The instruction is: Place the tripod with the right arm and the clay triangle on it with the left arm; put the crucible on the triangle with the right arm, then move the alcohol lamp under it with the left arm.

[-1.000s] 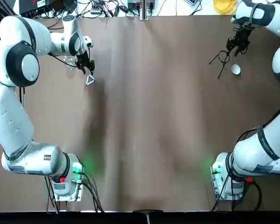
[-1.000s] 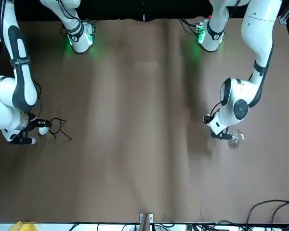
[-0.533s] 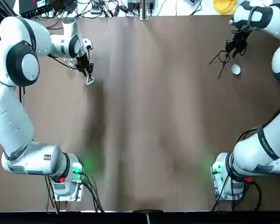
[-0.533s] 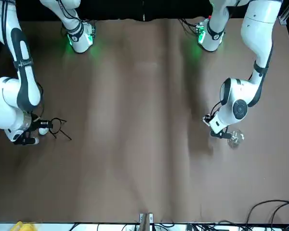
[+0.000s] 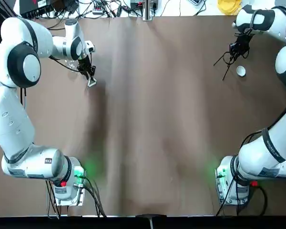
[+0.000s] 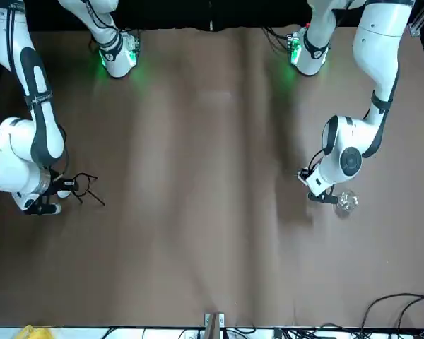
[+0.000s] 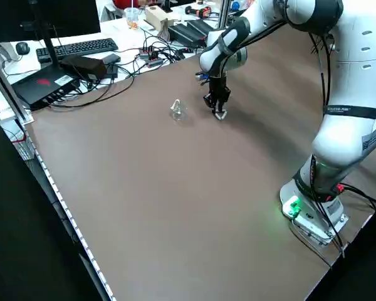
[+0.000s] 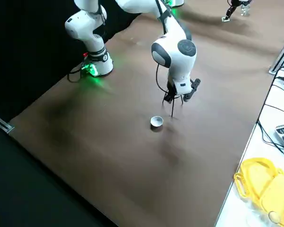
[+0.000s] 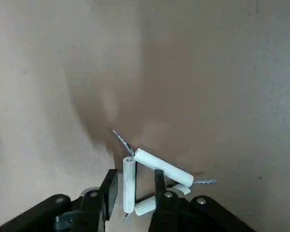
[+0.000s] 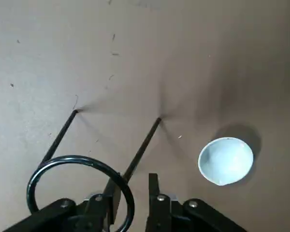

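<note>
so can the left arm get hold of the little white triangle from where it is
Looks like yes: the left gripper is only partly open, its fingers on either side of one white tube of the triangle, with nothing seen in the way.

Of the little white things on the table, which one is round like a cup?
The crucible, the small white cup beside the black wire tripod. The other white piece, the clay triangle, is three-sided and sits at the left arm's jaws.
</note>
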